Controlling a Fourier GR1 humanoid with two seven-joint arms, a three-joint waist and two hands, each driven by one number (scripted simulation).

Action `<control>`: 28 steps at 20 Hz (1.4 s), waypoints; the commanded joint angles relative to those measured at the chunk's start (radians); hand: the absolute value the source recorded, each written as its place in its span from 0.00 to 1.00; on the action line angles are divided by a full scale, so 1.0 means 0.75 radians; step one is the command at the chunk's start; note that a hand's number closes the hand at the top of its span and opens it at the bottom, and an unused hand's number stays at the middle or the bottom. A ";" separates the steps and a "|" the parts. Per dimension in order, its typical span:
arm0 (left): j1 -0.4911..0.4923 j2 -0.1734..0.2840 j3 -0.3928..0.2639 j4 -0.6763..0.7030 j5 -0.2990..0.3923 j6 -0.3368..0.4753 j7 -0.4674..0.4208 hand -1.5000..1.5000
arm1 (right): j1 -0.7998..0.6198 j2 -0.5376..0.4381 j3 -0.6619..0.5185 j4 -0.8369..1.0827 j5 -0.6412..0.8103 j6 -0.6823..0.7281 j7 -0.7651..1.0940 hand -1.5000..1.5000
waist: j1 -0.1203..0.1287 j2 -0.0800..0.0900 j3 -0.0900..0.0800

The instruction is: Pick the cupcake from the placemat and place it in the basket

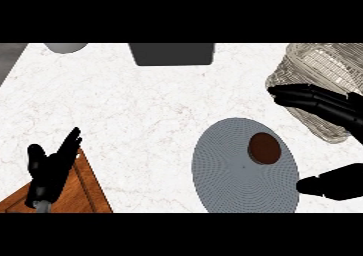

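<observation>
A brown cupcake sits on the round grey placemat, the wire basket standing beyond.

wooden board lower left, dark grey box, grey bowl top left

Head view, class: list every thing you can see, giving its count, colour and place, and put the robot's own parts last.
Counter: one, white marbled, fills the view.
Placemat: one, grey, round, lower right.
Cupcake: one, brown, on the placemat's upper right.
Basket: one, pale wire, upper right corner.
Dark box: one, dark grey, top centre edge.
Grey round thing: one, top left, mostly cut off.
Wooden board: one, brown, lower left corner.
Left hand: one, black, open, over the board.
Right hand: one, black, fingers spread, between basket and placemat.
</observation>
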 commanded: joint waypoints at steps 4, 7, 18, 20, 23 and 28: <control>0.070 -0.020 -0.040 0.031 -0.008 0.007 0.091 0.50 | -0.132 -0.389 -0.258 0.005 -0.114 0.314 0.076 0.00 | 0.003 0.015 -0.011; 0.081 -0.025 -0.034 0.028 -0.004 -0.018 0.068 0.50 | -0.172 -0.531 -0.298 0.100 -0.173 0.500 0.039 0.00 | 0.018 0.019 -0.012; 0.071 -0.094 -0.053 0.050 -0.072 0.014 0.086 0.50 | -0.107 -0.655 -0.309 0.149 0.000 0.745 -0.147 0.00 | 0.020 0.023 -0.009; 0.103 -0.029 -0.008 0.017 -0.036 -0.060 0.084 0.50 | -0.105 -0.638 -0.301 0.179 0.062 0.731 -0.200 0.00 | 0.036 0.024 -0.008; 0.091 -0.081 -0.024 0.038 -0.067 -0.030 0.081 0.50 | -0.067 -0.588 -0.291 0.143 0.069 0.708 -0.197 0.00 | 0.025 0.022 -0.009; 0.083 -0.074 0.002 0.028 -0.068 -0.052 0.102 0.50 | 0.031 -0.440 -0.222 0.125 0.174 0.598 -0.211 0.00 | 0.022 0.022 -0.008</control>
